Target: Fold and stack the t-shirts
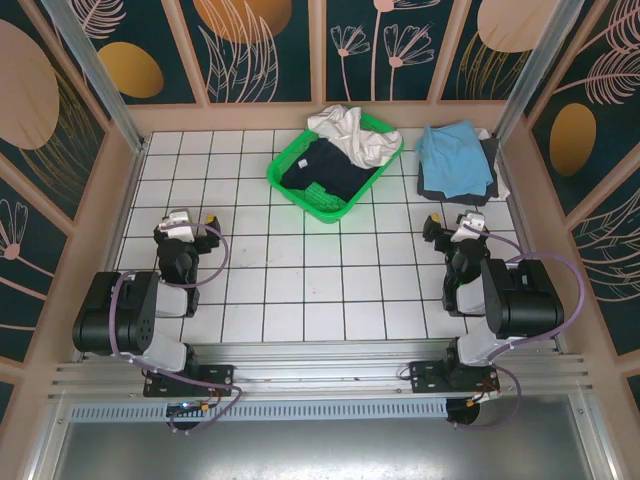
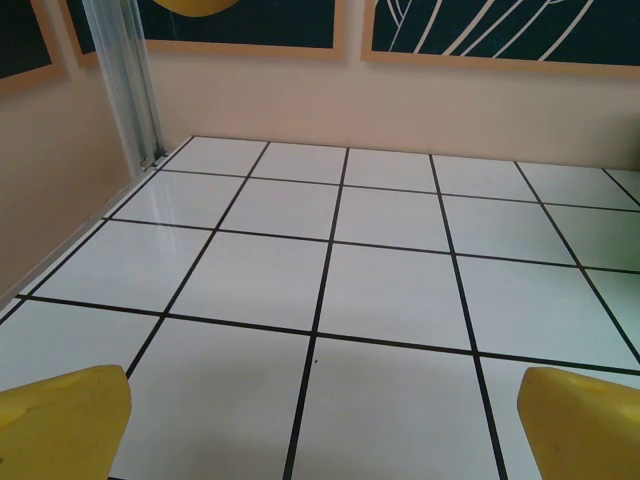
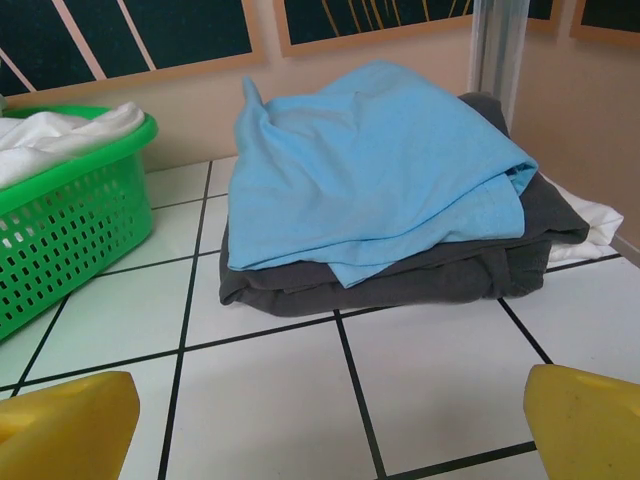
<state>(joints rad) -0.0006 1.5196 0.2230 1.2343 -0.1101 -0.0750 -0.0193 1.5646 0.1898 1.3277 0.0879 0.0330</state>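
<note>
A folded light blue t-shirt [image 1: 455,157] [image 3: 370,170] lies on a folded dark grey t-shirt [image 1: 490,185] [image 3: 400,275] at the back right of the table. A bit of white cloth [image 3: 590,215] pokes out behind that stack. A cream-white t-shirt [image 1: 350,135] [image 3: 50,140] drapes over a dark navy t-shirt [image 1: 325,170] inside the green basket [image 1: 300,185] [image 3: 70,220]. My left gripper [image 1: 187,222] [image 2: 320,420] stands open over bare tiles at the near left. My right gripper [image 1: 458,228] [image 3: 330,420] stands open in front of the stack, holding nothing.
The white tiled table [image 1: 320,270] is walled on three sides by patterned panels. Metal posts [image 1: 95,70] [image 1: 535,65] rise at the back corners. Bare tiles [image 1: 320,270] lie between the two arms.
</note>
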